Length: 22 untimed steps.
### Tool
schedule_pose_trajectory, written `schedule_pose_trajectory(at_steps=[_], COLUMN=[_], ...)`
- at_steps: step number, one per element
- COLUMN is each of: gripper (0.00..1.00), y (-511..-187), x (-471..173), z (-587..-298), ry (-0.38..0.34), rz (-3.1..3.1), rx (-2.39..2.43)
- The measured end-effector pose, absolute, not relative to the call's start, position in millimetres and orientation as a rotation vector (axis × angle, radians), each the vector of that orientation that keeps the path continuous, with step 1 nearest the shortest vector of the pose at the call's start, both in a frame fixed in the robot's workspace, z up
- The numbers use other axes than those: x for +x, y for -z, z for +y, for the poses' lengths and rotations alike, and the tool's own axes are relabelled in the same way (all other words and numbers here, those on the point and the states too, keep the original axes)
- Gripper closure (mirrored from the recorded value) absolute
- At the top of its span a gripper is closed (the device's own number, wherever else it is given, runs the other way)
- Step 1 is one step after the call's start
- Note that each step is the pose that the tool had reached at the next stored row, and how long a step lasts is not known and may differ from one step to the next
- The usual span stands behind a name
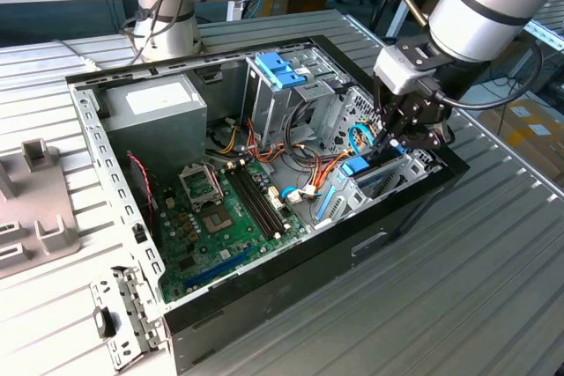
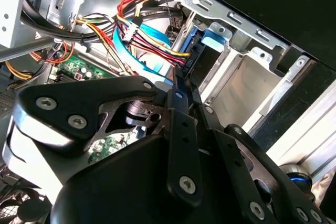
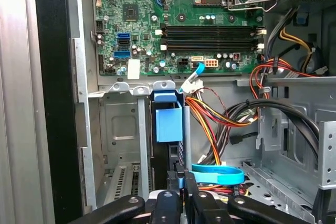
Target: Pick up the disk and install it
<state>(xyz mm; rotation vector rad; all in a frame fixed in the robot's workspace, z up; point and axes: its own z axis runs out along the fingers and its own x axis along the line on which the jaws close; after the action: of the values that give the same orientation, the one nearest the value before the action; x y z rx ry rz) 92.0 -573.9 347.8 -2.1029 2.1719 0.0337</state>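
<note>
Already the pick-up looks done: the gripper [image 3: 181, 179] has its fingers [image 2: 181, 90] pinched on the thin edge of the disk [image 3: 169, 124], which stands on edge inside the open case [image 1: 414, 195], in the metal bay [image 3: 121, 129] along the case wall. In the first wrist view the disk's blue tab points toward the motherboard [image 3: 173, 19], and its dark body runs back to the fingers between the bay's side plates. By my reading it is partly slid in but not yet seated, so the last of the push and the release are still to come. Just beside the disk hangs a loop of blue cable [image 3: 218, 174] among red and yellow wires [image 3: 210, 114]. Farther off, in the exterior view, stand the tall drive cage [image 1: 282, 94] and the power supply [image 1: 154, 107], and beyond the case lies the ribbed tabletop [image 1: 458, 305].
</note>
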Motion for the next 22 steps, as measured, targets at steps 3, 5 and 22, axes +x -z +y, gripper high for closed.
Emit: schedule_pose_trajectory(at_steps=[3, 5, 22], gripper=[0.84, 0.84, 0.70], y=[-345.8, -344.6, -364.4], x=[92.0, 92.0, 92.0], z=[-574.1, -574.5, -574.7], ry=[-0.034, -0.035, -0.037], rz=[2.172, 2.172, 2.170], rx=[-2.103, -2.102, -2.101])
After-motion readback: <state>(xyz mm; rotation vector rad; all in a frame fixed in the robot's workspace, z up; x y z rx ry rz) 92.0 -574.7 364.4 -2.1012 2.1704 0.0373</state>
